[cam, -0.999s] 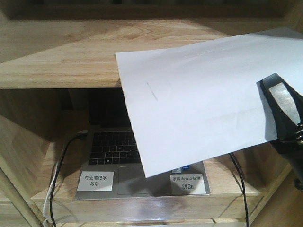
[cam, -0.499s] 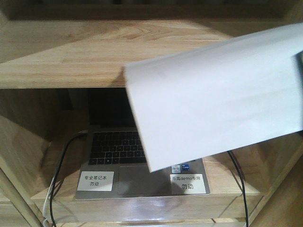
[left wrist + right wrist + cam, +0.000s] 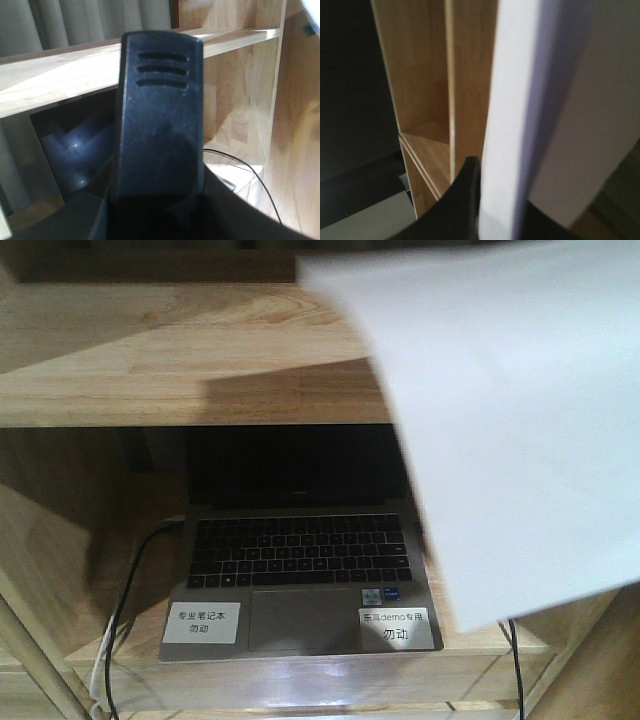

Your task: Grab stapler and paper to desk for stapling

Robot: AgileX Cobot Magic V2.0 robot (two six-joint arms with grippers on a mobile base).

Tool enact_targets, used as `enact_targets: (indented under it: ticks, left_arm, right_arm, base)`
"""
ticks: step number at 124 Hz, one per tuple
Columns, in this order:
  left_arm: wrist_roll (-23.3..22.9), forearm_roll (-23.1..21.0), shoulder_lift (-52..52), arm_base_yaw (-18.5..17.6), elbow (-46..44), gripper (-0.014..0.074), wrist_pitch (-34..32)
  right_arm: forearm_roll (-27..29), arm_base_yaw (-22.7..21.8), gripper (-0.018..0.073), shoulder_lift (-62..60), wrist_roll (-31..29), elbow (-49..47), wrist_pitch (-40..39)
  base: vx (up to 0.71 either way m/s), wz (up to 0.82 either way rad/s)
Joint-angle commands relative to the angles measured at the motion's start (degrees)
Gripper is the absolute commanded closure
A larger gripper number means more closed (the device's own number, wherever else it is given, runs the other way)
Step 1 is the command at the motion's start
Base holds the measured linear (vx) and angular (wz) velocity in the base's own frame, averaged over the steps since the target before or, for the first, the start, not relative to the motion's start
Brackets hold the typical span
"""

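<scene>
right hand (image 3: pixel 495 220) | pinching paper (image 3: pixel 512 100) | sheet edge-on between its fingers (image 3: pixel 462 195)

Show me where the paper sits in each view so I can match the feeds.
Front: the paper fills the upper right and covers the right edge of the laptop.
Left wrist: not clearly in it.
Right wrist: the paper runs top to bottom, nearly edge-on, gripped in the right end effector.
Shared landmark: the wooden shelf, also seen by the left wrist and the right wrist.
</scene>
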Motion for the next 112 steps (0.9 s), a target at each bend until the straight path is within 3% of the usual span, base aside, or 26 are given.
enact_targets:
  ticks: [1,31,53,74,112]
  left_arm:
    - [0.01,-1.07,0.74,-0.12,-1.34,0.0603,-7.0]
    - [-0.04,-1.07,0.74,-0.12,-1.34,0.0603,-7.0]
    - [-0.04,-1.07,0.74,-0.12,-1.34,0.0603,-7.0]
    - [-0.04,-1.07,0.74,-0.12,-1.34,0.0603,-7.0]
    - [-0.04,-1.07,0.74,-0.12,-1.34,0.0603,-7.0]
  right_arm:
    - [-2.67,-4.19,0.0565,-3.47,2.67,-1.51,-0.71]
    - [-2.83,-11.25,0.0565,-13.99,8.16,3.89,5.69]
    - [-5.97,-16.09,0.0565,-20.97,13.45,7.29,7.29]
    - [-9.58,-18.39,0.0565,-25.39,17.77,8.33,9.67]
    - [-9.98,-18.85,0.0565,-27.77,18.18,8.33,11.18]
  base:
    - [0.0,0.0]
    - [0.0,0.0]
    - [0.0,0.0]
    - [0.0,0.0]
    - [0.0,0.0]
